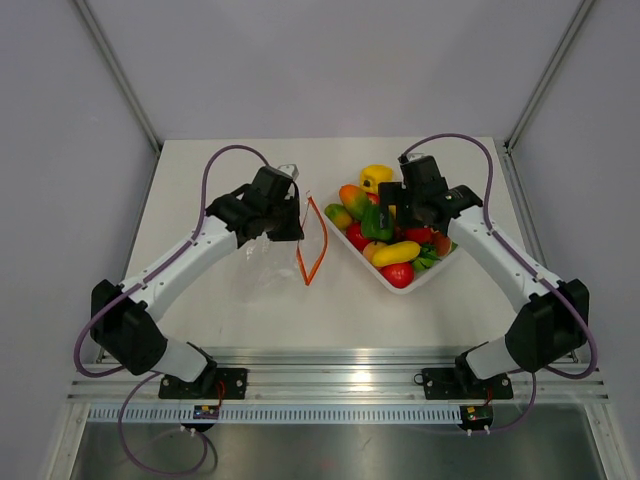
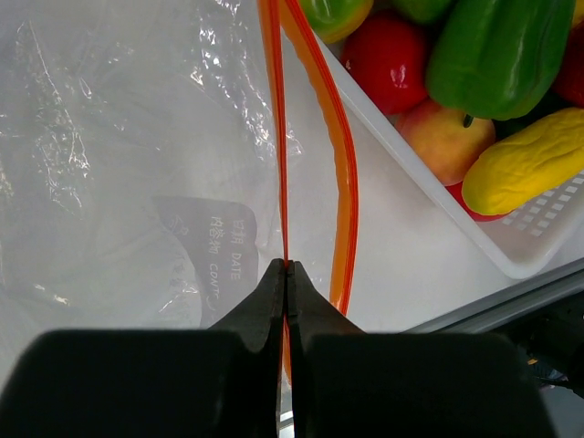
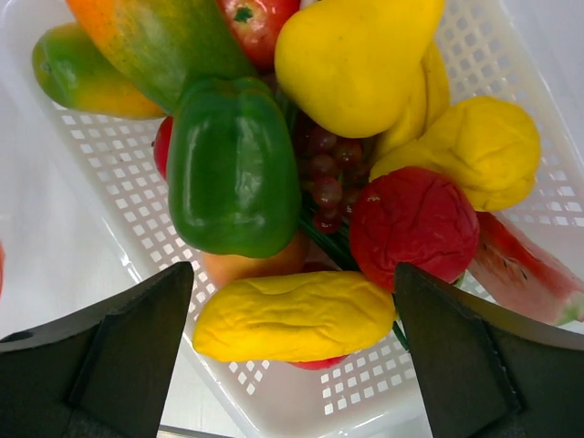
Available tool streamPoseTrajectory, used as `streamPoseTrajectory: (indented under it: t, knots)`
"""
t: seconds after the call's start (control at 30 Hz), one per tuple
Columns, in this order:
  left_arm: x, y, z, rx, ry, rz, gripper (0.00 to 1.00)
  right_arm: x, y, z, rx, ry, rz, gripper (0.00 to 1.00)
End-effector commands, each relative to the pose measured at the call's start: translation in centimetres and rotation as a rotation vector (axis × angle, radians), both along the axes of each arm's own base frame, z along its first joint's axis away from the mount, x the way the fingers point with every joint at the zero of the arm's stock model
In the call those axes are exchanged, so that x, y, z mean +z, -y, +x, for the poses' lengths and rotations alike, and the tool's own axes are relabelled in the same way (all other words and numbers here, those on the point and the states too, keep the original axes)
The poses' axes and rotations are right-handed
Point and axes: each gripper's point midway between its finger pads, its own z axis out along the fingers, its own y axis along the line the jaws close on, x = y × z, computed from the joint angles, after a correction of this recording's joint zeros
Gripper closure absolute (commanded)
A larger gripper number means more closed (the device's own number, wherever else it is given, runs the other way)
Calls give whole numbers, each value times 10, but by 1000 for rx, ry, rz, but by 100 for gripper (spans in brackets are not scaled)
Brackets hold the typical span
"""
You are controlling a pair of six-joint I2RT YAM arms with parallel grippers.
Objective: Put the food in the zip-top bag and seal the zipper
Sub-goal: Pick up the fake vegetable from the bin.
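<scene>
You're in a lab robot cell. White table [image 1: 250, 310], plain grey wall panels [image 1: 60, 200] on three sides, aluminium frame posts [image 1: 115, 70] at upper left and upper right. Slotted aluminium rail [image 1: 330, 385] runs across the bottom of the top view, arm bases [image 1: 200, 382] bolted on, purple cables [image 1: 455, 136] looping.

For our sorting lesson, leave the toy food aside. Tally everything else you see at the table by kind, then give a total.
Arms: 2, left arm and right arm
Bag: 1
Tray: 1
Total: 4
</scene>
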Motion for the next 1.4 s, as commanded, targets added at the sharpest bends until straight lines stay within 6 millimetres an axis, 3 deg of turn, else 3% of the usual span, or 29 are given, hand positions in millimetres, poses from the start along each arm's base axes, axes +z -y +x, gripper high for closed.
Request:
streamPoseTrajectory:
  t: [0.0, 0.2, 0.63, 1.0, 1.23, 1.37]
  knots:
    - [16, 16, 6, -48, 57, -56, 100, 12, -18, 7, 72, 47, 60, 0]
    - [20, 18, 6, -49, 61, -51, 100, 1, -39, 20, 97, 23, 126, 1]
    - [24, 18, -1, -46, 77, -91, 100, -27, -57, 38, 74, -15, 186, 2]
    - [37, 18, -6, -51, 103, -128, 100, -42, -56, 32, 76, -47, 178, 17]
    - [44, 18, -5, -44, 125, -149, 100, -53, -49, 28, 39, -74, 156, 7]
    - [43, 18, -6, -43, 122, -151, 100, -56, -48, 27, 25, -82, 159, 19]
